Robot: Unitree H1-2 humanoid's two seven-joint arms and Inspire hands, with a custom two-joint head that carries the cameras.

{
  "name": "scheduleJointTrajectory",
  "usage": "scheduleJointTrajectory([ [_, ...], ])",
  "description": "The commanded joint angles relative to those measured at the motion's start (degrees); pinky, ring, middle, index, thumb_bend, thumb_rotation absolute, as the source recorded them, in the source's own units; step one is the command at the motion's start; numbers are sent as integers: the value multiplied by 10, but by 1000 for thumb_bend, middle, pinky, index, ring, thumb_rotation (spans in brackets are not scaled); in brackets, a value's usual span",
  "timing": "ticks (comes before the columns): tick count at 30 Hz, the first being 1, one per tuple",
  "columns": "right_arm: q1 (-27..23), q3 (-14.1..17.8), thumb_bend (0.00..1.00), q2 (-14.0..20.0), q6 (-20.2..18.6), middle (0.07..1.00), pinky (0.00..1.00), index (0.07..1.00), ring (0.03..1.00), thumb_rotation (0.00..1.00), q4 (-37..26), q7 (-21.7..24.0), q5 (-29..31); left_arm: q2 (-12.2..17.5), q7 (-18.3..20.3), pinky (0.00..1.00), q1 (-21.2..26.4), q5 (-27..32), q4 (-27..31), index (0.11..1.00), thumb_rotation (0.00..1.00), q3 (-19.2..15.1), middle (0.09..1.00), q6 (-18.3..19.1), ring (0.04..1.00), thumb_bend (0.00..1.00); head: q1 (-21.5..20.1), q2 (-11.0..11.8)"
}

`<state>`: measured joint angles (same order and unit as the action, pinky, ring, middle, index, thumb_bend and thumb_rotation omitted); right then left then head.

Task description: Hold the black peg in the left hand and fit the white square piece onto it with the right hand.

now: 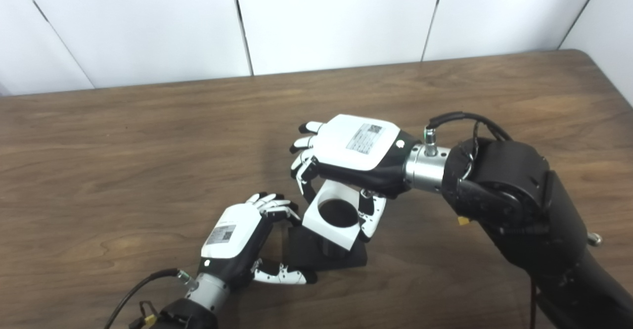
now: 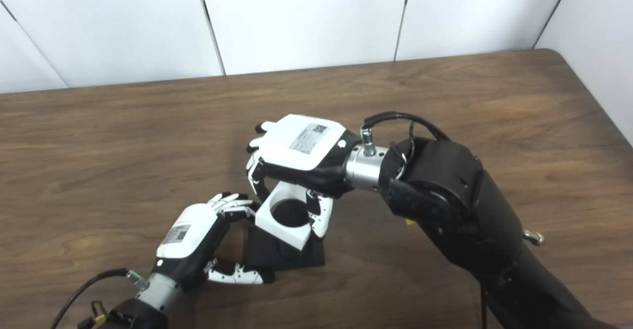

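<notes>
The black peg piece point(image 1: 316, 255) has a flat square base that rests on the table, with a short round peg standing on it. My left hand point(image 1: 245, 235) grips the base from its left side, fingers over the far edge and thumb point(image 1: 284, 275) along the near edge. My right hand point(image 1: 353, 156) is shut on the white square piece point(image 1: 332, 215), which has a round hole in it. The white piece is tilted and sits over the peg, whose top is hidden under it. I cannot tell how far down the peg it sits.
The brown wooden table point(image 1: 148, 161) stretches wide around both hands. A white panelled wall point(image 1: 336, 17) runs behind its far edge. The table's rounded right corner point(image 1: 588, 59) shows at the far right. My right forearm point(image 1: 524, 205) crosses the near right area.
</notes>
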<state>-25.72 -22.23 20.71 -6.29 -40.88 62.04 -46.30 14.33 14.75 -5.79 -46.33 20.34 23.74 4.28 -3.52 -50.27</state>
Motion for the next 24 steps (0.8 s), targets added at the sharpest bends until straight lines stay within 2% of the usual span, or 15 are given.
scheduleJointTrajectory([
  [1, -12, 6, 524, 4, 6, 798, 994, 484, 908, 131, -6, -8, 3, -4, 19, 959, -1, -1, 9, 484, 53, 9, 799, 2, 890, 524, -1, -1],
  [24, 2, -2, 523, 5, 16, 793, 948, 484, 901, 130, 1, -9, 4, -5, 20, 957, -2, 2, 11, 484, 53, 5, 797, -1, 886, 524, -5, 0],
])
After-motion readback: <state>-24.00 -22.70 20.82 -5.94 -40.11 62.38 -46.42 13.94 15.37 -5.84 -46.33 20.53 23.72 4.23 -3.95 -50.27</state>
